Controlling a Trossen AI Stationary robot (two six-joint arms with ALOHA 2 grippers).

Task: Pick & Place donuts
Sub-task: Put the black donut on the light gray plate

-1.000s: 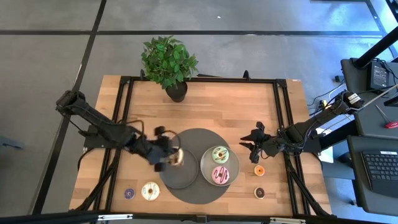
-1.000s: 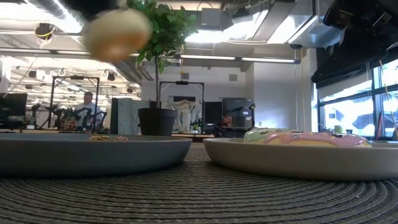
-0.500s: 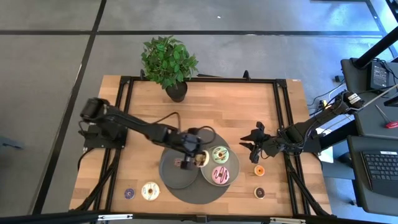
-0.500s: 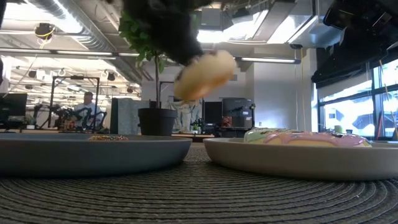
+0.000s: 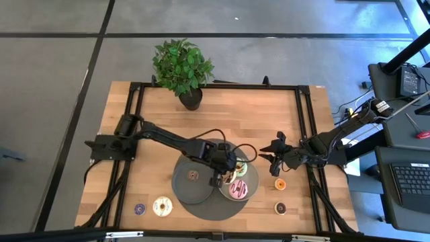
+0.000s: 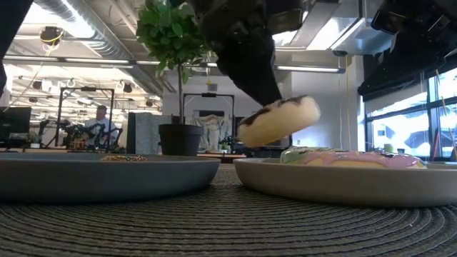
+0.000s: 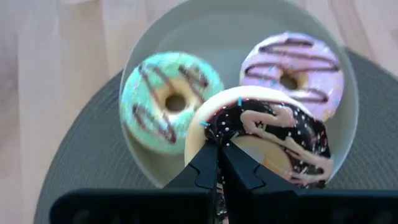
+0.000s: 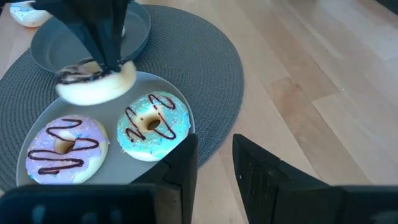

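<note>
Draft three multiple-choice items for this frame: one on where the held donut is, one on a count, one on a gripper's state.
1. Where is the chocolate donut?
A. In the air over the right plate
B. Flat on the wooden table
C. Beside the potted plant

2. How many donuts lie on the right plate?
A. None
B. Two
C. Four

3. What is the state of the left gripper?
A. Open and empty
B. Shut on the chocolate donut
C. Shut on the orange mini donut

Answers:
1 A: the low view shows it hanging clear above the plate's rim.
2 B: only the green donut and the pink donut rest there.
3 B: the left wrist view shows the fingers pinched on the chocolate donut's edge.
</note>
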